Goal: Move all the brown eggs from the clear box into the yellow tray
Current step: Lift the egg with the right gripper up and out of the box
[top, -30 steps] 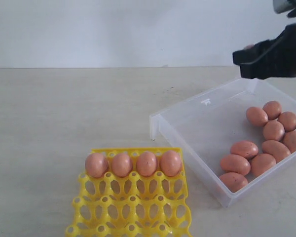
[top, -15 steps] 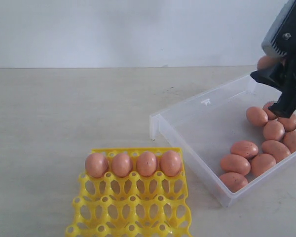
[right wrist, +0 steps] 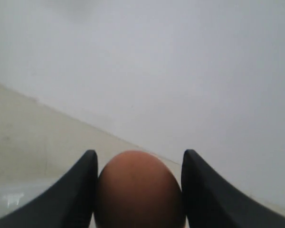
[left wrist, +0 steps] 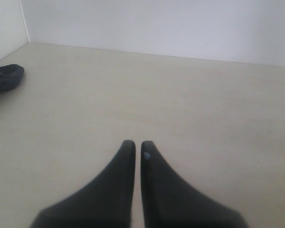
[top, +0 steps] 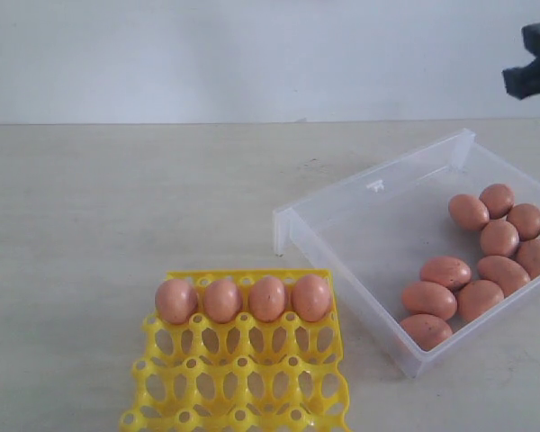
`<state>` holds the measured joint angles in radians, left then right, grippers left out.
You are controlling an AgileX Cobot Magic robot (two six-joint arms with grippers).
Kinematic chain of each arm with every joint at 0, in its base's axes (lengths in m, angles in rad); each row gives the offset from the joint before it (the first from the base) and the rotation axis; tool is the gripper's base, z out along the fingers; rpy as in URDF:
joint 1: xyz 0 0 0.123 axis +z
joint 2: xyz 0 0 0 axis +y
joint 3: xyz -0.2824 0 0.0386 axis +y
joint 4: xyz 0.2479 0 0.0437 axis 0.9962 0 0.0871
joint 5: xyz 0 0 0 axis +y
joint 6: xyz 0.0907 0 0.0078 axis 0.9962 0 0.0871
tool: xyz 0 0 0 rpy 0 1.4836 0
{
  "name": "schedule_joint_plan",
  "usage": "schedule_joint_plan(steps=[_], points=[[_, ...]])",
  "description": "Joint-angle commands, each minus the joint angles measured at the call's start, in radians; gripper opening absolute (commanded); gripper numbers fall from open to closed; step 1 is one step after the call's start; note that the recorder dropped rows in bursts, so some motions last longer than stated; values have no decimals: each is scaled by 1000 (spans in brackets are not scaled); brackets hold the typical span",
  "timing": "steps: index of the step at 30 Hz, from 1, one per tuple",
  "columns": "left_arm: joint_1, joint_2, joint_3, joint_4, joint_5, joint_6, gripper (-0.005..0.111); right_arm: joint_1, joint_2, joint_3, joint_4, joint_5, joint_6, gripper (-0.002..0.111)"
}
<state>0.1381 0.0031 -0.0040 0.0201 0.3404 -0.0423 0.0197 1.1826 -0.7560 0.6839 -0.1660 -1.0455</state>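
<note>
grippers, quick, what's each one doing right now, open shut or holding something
Left gripper: shut, nothing between its fingers.
Right gripper: closed on a brown egg, held up above the clear box.

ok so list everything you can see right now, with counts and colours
yellow tray: one, bright yellow, near edge of table
eggs in tray: four, brown, filling its far row
clear box: one, colourless, right of the tray
eggs in box: eleven, brown, bunched at its right end
held egg: one, brown, lifted clear of the box
table: one, pale beige
dark object: one, blackish, on the table; unclear what
left gripper: one, black, shut, empty
right gripper: one, black, gripping the held egg, raised
</note>
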Motion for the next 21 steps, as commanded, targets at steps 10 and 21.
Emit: schedule_joint_plan(steps=[10, 21], points=[[-9, -3, 4, 0, -3, 4, 4, 1, -2, -3, 31, -626, 690, 0], [-9, -3, 4, 0, -3, 4, 4, 1, -21, -3, -1343, -685, 2061, 0]])
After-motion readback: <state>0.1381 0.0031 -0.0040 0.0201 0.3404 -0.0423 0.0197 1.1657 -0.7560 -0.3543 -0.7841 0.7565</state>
